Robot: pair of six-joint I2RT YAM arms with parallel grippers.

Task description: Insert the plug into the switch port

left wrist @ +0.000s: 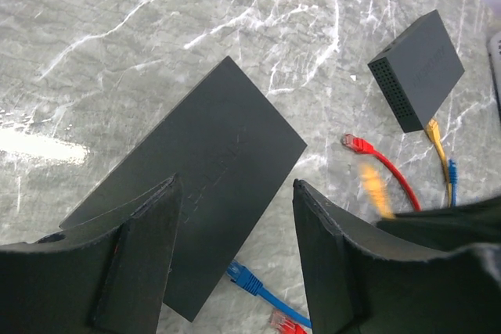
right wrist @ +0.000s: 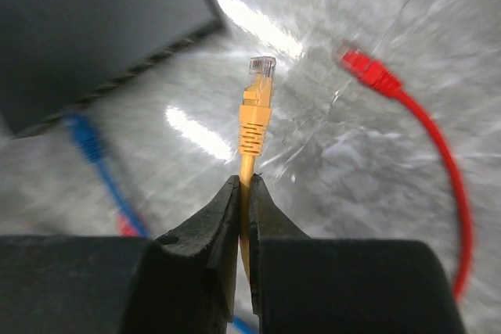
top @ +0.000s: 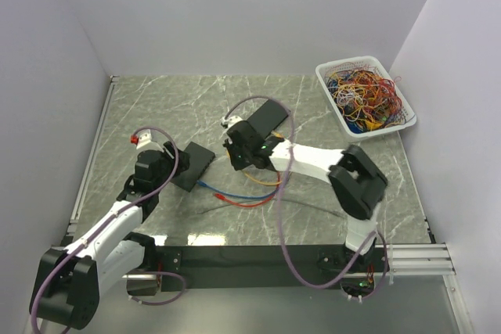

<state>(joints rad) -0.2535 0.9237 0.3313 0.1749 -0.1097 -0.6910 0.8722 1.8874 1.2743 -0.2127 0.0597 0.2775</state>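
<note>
My right gripper [right wrist: 243, 181] is shut on a yellow cable just behind its yellow plug [right wrist: 257, 107], held above the table and pointing away from the fingers. A flat black switch [left wrist: 200, 185] lies on the marble to its left and also shows in the right wrist view [right wrist: 86, 29]. My left gripper [left wrist: 235, 185] is open over the switch's near part, with nothing between the jaws. In the top view the left gripper [top: 168, 163] is at the switch [top: 196, 163] and the right gripper [top: 235, 158] is just right of it.
A second black box [left wrist: 415, 72] stands farther back with a yellow cable at its edge and a blue plug loose beside it. A red plug [left wrist: 356, 144] and another red plug [left wrist: 286, 325] lie loose near the switch, and a blue plug is plugged into it. A white basket of cables [top: 364, 95] sits at the back right.
</note>
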